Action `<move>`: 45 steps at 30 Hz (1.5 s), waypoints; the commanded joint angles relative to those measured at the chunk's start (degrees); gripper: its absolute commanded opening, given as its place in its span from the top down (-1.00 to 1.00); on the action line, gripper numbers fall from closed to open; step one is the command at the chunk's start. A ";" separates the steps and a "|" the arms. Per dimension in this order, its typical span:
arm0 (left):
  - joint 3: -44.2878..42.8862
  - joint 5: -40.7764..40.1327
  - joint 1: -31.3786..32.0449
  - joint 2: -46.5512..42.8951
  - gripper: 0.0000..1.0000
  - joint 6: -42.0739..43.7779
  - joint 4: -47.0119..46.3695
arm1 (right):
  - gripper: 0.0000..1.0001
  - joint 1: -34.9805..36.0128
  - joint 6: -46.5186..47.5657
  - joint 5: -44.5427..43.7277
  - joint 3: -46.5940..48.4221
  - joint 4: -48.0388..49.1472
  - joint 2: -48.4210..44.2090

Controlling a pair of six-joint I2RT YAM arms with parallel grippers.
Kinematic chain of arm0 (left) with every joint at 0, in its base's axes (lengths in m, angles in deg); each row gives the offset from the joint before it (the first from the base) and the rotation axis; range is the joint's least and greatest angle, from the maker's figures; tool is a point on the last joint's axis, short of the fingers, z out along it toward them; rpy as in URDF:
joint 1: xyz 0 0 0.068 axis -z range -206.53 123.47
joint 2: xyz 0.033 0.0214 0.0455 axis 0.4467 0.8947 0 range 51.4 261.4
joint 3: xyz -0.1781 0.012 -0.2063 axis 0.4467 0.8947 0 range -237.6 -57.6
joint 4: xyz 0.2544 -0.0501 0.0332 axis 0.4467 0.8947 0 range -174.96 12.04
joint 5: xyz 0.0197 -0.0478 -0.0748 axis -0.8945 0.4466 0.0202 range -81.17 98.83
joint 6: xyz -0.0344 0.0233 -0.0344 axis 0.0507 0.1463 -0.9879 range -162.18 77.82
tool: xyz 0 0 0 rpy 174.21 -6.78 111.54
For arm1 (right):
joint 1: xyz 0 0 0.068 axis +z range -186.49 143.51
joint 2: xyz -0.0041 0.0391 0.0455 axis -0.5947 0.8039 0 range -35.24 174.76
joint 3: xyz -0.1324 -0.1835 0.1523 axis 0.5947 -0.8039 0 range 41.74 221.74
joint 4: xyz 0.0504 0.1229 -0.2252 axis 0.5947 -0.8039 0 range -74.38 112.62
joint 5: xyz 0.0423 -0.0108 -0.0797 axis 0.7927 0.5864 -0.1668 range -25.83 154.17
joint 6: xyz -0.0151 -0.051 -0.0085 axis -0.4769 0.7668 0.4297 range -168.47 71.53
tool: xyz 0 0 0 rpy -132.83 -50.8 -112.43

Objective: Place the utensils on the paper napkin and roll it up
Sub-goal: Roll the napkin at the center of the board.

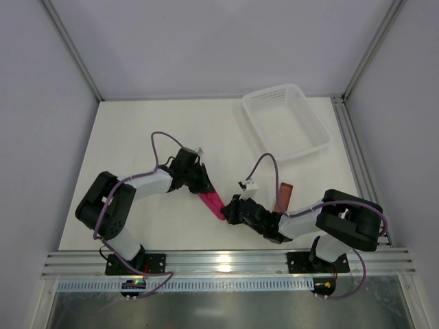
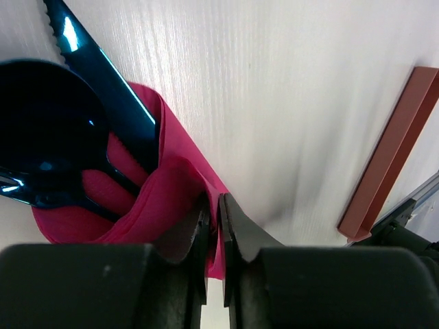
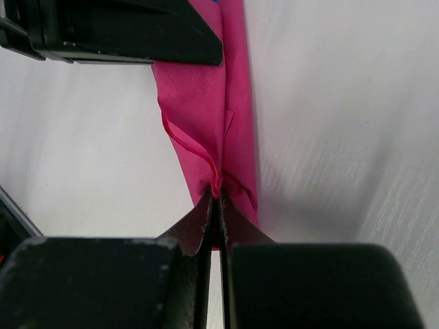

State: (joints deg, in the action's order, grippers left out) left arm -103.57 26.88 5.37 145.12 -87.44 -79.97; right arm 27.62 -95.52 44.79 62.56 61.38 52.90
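Magenta paper napkin point(image 1: 212, 203), wrapped in a narrow bundle round the blue utensils point(image 2: 62, 130) on the table point(image 1: 137, 137), is pinched at one end by the left gripper point(image 2: 214, 209) and at the other by the right gripper point(image 3: 215, 199) (both clamped on paper), presumably so the roll is kept from springing open.

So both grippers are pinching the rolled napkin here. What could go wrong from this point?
1. The left gripper and right gripper each pinch only a thin fold of the paper napkin; pulling apart could tear it.
2. The roll looks loose: the knife and spoon stick out of its open end and might slide out if it is lifted or tilted.
3. Releasing now may let the folds spring open.
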 commanded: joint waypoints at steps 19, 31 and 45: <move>-2.20 -11.98 -0.70 -13.02 0.28 2.98 8.02 | 0.92 0.31 -10.78 -6.37 -4.21 4.48 -1.39; 6.16 -4.42 2.81 -9.79 0.80 -4.05 -4.73 | 0.92 0.31 -12.19 -6.55 -5.35 6.06 -2.00; 4.23 -5.83 8.35 -3.72 0.81 -5.90 -9.04 | 0.92 0.31 -11.75 -6.46 -6.41 8.17 -2.62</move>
State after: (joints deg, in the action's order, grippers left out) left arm -97.35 21.06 12.82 140.18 -92.88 -85.67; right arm 27.78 -107.80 41.16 56.70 66.89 51.56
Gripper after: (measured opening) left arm 0.096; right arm 0.040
